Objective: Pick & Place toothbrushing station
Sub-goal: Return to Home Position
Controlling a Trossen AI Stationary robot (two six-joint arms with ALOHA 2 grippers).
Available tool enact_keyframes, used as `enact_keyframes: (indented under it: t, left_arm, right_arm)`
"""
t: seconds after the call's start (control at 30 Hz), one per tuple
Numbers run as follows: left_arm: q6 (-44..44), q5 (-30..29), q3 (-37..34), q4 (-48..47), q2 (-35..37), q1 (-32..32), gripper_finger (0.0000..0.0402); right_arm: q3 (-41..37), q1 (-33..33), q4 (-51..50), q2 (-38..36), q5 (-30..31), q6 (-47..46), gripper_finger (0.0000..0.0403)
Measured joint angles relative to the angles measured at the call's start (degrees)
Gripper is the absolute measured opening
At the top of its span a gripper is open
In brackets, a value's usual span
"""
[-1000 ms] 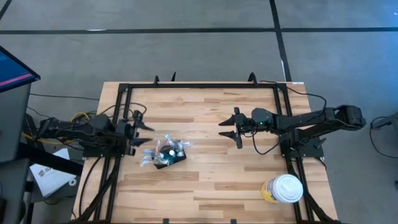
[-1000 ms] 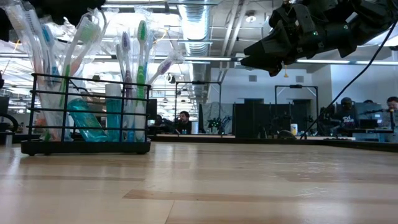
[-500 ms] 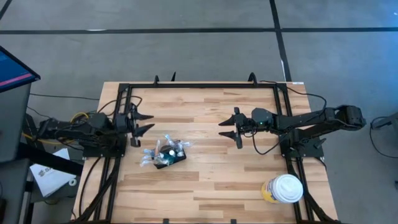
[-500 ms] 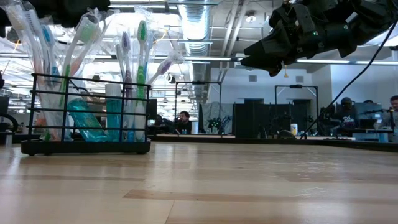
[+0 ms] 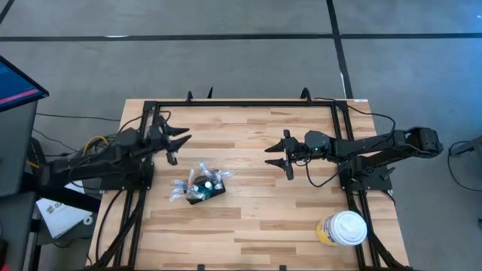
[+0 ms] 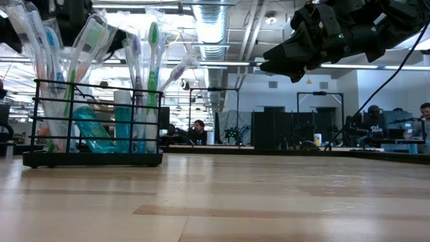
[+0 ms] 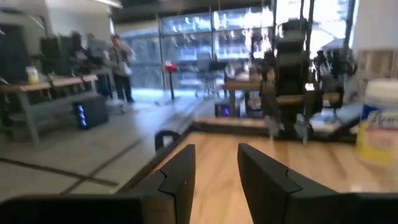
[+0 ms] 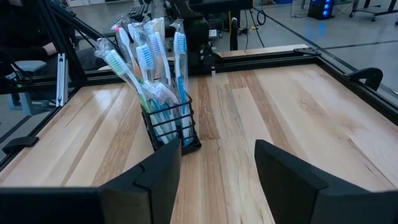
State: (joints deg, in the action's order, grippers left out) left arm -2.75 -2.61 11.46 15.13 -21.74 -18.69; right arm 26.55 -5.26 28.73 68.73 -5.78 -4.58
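Note:
The toothbrushing station point(image 5: 203, 188) is a small black wire holder box with several wrapped toothbrushes and a tube standing in it. It rests by its base on the wooden table, left of centre. It also shows in the low view point(image 6: 94, 128) and in the right wrist view point(image 8: 169, 127). My left gripper point(image 5: 178, 141) is open and empty, above the table on the far-left side of the station. My right gripper point(image 5: 277, 159) is open and empty, right of centre, with its fingers pointing toward the station point(image 8: 217, 168).
A white-lidded yellowish cup point(image 5: 343, 228) stands at the table's near right corner and shows in the left wrist view point(image 7: 379, 124). A black frame point(image 5: 245, 104) runs along the table's far, left and right edges. Bare wood lies between the station and my right gripper.
My left gripper has moved toward the table's far edge and a little toward the right, away from the station, and has stayed open. The station and my right gripper have kept still.

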Motion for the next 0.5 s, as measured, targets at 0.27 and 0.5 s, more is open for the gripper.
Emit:
enact_keyframes:
  t: [0.27, 0.5]
  left_arm:
    - [3.0, 7.0, 0.0, -0.4, -8.8, -15.8, 0.0104]
    - [7.7, 15.5, -8.5, 0.7, -9.5, -21.2, 0.0104]
  right_arm:
    - [0.0, 0.0, 0.0, 0.0, 0.0, 0.0, 0.0196]
    - [0.0, 0.0, -0.2, 0.0, 0.0, 0.0, 0.0194]
